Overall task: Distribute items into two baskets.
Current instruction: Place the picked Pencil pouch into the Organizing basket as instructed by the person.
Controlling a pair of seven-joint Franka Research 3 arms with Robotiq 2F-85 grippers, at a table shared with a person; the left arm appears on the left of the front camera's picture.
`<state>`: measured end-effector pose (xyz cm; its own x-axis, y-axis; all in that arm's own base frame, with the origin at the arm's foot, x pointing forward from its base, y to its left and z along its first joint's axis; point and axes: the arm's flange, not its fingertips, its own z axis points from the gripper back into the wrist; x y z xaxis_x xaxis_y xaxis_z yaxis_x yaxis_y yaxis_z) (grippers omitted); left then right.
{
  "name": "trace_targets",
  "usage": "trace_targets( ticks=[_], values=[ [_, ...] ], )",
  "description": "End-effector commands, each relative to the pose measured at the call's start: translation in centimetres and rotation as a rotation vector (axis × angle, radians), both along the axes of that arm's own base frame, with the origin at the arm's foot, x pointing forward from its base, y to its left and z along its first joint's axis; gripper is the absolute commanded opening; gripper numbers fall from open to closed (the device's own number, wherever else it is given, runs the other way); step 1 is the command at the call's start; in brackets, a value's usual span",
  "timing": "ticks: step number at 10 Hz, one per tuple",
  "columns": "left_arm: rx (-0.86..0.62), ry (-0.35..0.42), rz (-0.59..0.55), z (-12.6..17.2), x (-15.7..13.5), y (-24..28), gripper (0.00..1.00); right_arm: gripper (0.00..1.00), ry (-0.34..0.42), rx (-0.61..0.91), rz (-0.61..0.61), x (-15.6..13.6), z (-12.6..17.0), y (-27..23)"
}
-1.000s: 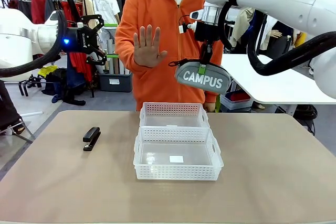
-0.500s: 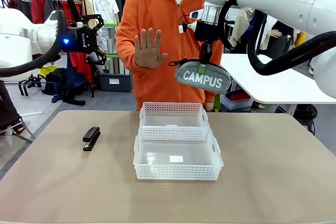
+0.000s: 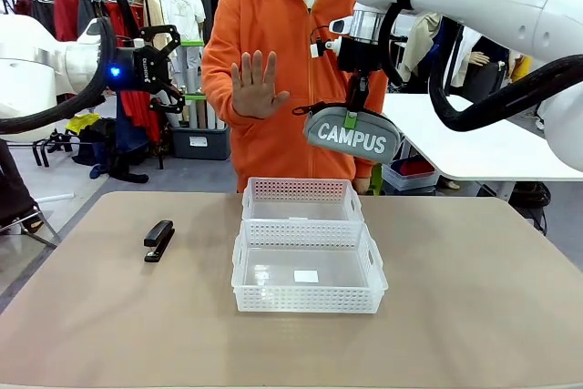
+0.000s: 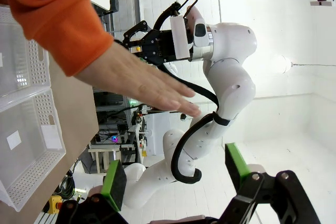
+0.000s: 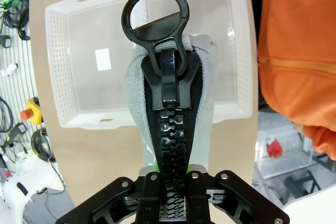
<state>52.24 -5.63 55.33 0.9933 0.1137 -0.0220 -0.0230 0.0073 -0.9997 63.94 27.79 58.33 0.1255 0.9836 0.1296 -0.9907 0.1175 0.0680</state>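
My right jaws pinching the grey oblong zip pouch (image 3: pixel 353 138) (left jaws spread), I should lower it level into the far translucent white lattice basket (image 3: pixel 301 190).

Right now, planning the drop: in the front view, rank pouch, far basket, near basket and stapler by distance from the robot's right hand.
1. Pouch: held in the right hand.
2. Far basket: below it.
3. Near basket: toward the robot.
4. Stapler: far off to the left.

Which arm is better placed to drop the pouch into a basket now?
Right: the right gripper holds the pouch above the baskets; the left gripper is open, raised off to the side.
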Motion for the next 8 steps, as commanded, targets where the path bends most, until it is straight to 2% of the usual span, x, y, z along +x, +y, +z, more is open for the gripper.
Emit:
trace_targets(
  ticks=[1,8],
  values=[
    [-0.004,-0.003,0.003,0.20,-0.04,0.12,1.00,0.00,-0.012,-0.004,0.000,-0.08,0.24,0.04],
    [-0.004,-0.003,0.003,0.20,-0.04,0.12,1.00,0.00,-0.012,-0.004,0.000,-0.08,0.24,0.04]
  ],
)
